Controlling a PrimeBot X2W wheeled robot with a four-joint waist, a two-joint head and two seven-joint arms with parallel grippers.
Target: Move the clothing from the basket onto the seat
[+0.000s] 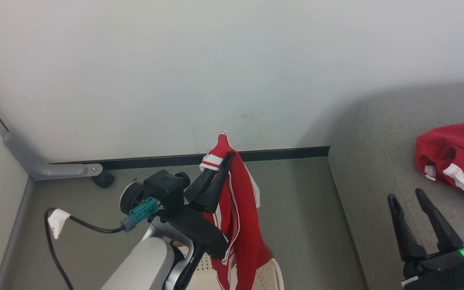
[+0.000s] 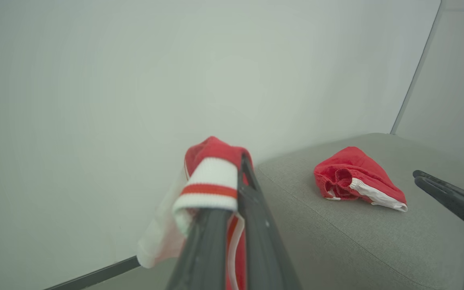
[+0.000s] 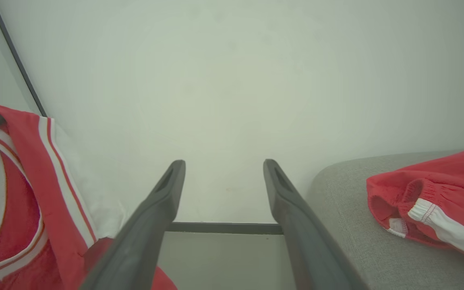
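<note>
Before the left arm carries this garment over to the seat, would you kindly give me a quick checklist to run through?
1. Left gripper shut on the hanging garment: ok.
2. Garment's lower end clear of the basket: cannot tell, cut off by the picture's edge.
3. Bare seat surface free for the drop: ok.
4. Right gripper open, holding nothing: ok.
5. Second garment already lying on the seat: ok.

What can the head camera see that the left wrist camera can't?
Head view's extras: the basket below the hanging red garment, and a black cable with a white tag. Left wrist view's extras: the wall corner past the seat. Shared: the left gripper shut on that garment, the open right gripper, the seat, and the other red garment lying on it.
</note>
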